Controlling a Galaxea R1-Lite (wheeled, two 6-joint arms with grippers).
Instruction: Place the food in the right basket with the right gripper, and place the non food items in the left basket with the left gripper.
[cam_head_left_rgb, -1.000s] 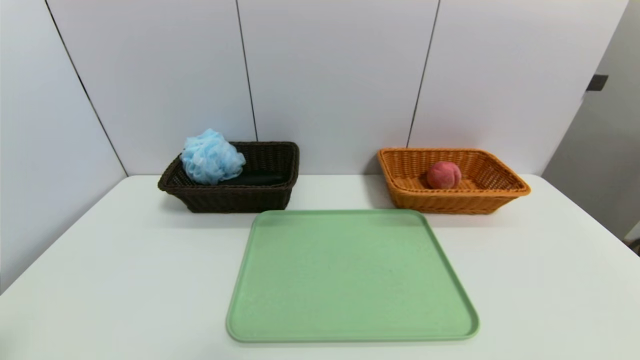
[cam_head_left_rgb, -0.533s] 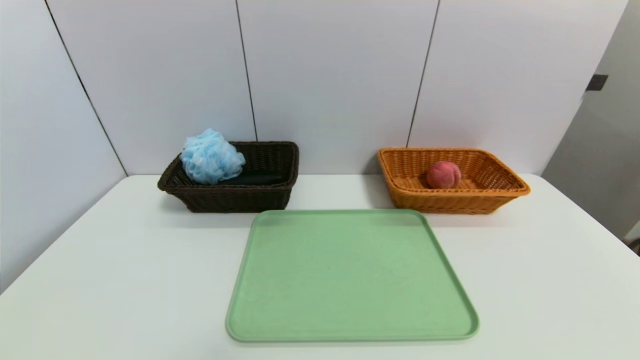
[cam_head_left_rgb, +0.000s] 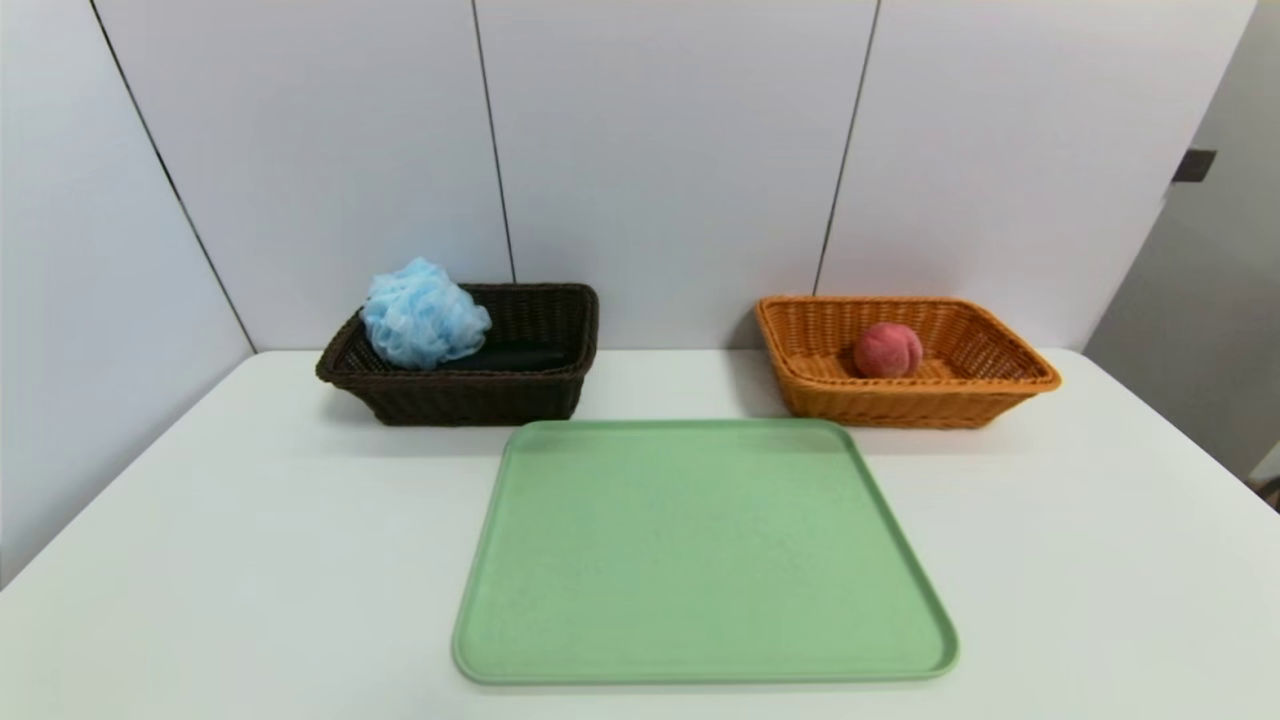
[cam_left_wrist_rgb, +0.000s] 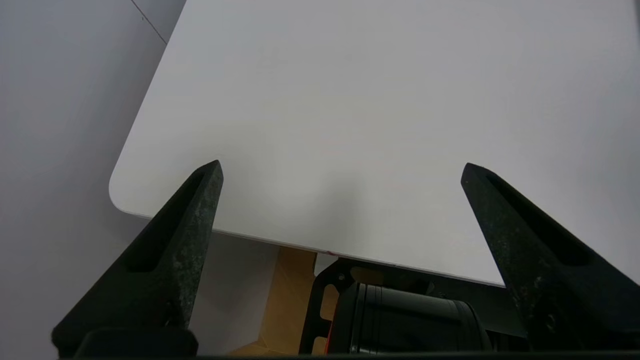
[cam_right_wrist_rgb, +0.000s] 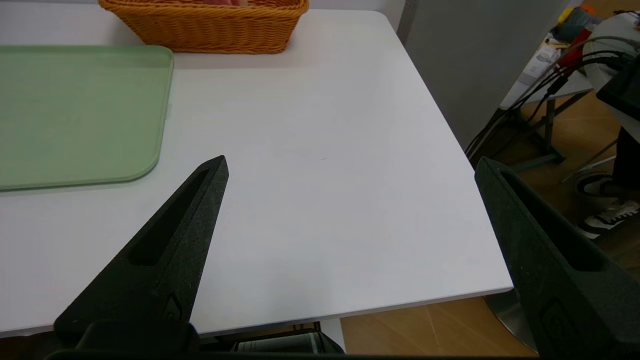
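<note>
A: Seemingly sorted: peach (cam_head_left_rgb: 887, 350) seen in orange basket (cam_head_left_rgb: 1000, 385), pouf (cam_head_left_rgb: 423, 312) and black cloth (cam_head_left_rgb: 520, 358) in dark basket (cam_head_left_rgb: 470, 395); marker not seen.

B: Left claw (cam_left_wrist_rgb: 341, 167) and right claw (cam_right_wrist_rgb: 350, 165) spread wide, nothing held, over the bench (cam_head_left_rgb: 250, 520) edge. Tray (cam_head_left_rgb: 700, 550) bare; parking judged next.

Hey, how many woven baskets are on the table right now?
2. The dark brown basket sits at the back left, the orange basket at the back right, both just beyond the green tray. None looks hidden.

Robot lab, bare white table (cam_head_left_rgb: 250, 520) against plain wall panels (cam_head_left_rgb: 660, 150), cable-strewn bench (cam_right_wrist_rgb: 565, 65) alongside
</note>
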